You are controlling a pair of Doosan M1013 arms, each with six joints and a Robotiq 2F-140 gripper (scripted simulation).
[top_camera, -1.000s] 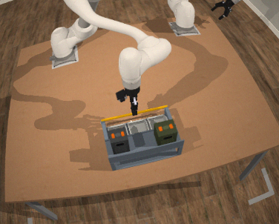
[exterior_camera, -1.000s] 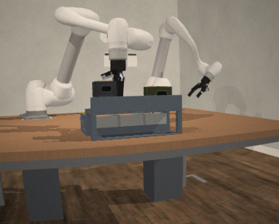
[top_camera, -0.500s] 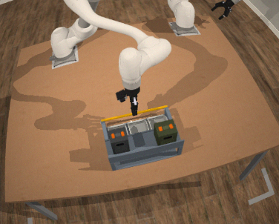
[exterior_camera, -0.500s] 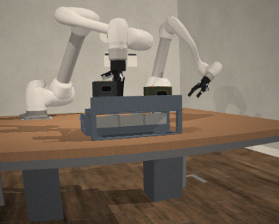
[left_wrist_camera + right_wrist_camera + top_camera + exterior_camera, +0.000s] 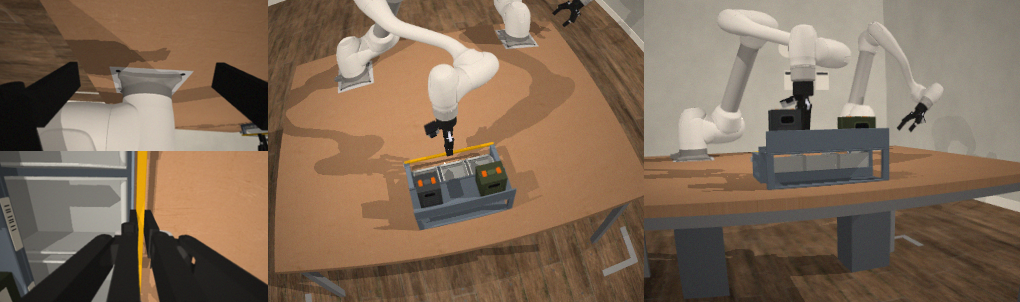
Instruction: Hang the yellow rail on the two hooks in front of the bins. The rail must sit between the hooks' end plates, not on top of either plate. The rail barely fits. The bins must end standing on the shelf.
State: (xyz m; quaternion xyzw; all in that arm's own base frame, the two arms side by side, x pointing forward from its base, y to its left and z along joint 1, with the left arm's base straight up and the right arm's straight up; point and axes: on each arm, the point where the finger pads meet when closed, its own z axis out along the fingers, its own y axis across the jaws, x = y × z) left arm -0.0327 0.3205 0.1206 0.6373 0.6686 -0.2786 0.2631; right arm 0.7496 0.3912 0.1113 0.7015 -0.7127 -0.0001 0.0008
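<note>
The yellow rail (image 5: 478, 147) (image 5: 142, 181) lies along the open side of the blue-grey shelf (image 5: 468, 213) (image 5: 829, 140), in front of several light grey bins (image 5: 454, 171) (image 5: 95, 215). My right gripper (image 5: 449, 153) (image 5: 139, 220) is shut on the rail near its middle and points down. The rail's ends are close to the shelf's side walls; whether they sit between the end plates or on them cannot be told. The light grey bins stand in the shelf. My left gripper (image 5: 560, 19) (image 5: 906, 129) (image 5: 145, 74) is open and empty, far from the shelf.
A dark grey box (image 5: 429, 196) (image 5: 777, 120) and a dark green box (image 5: 484, 183) (image 5: 844, 121) stand on the shelf's upper part. The left arm's base (image 5: 148, 85) is on the table (image 5: 568, 150). The right arm reaches over the table to the shelf.
</note>
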